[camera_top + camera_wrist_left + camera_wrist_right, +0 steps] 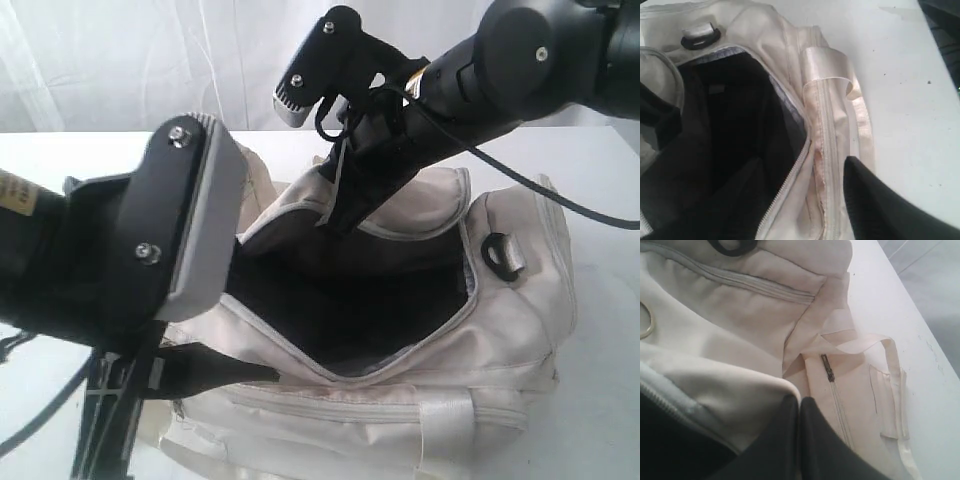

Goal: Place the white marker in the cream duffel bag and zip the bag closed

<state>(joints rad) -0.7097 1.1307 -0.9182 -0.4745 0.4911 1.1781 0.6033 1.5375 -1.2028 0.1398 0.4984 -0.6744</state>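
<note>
Right pincer (341, 208) shut on the raised curved flap (425, 203) of the cream fabric duffel bag (500, 330), which sits on the white table (605, 380); mouth open, lining dark. Left pincer (232, 372) at the bag's mouth, opposite the flap.
Left wrist: jaws apart, nothing between; black finger (877, 207) just beside the bag's grey side zipper (826, 130), near the shiny webbing handle (822, 62).
Right wrist: fingers (820, 450) pressed together at the flap's edge.
White marker: can't locate, bag interior too dark.
</note>
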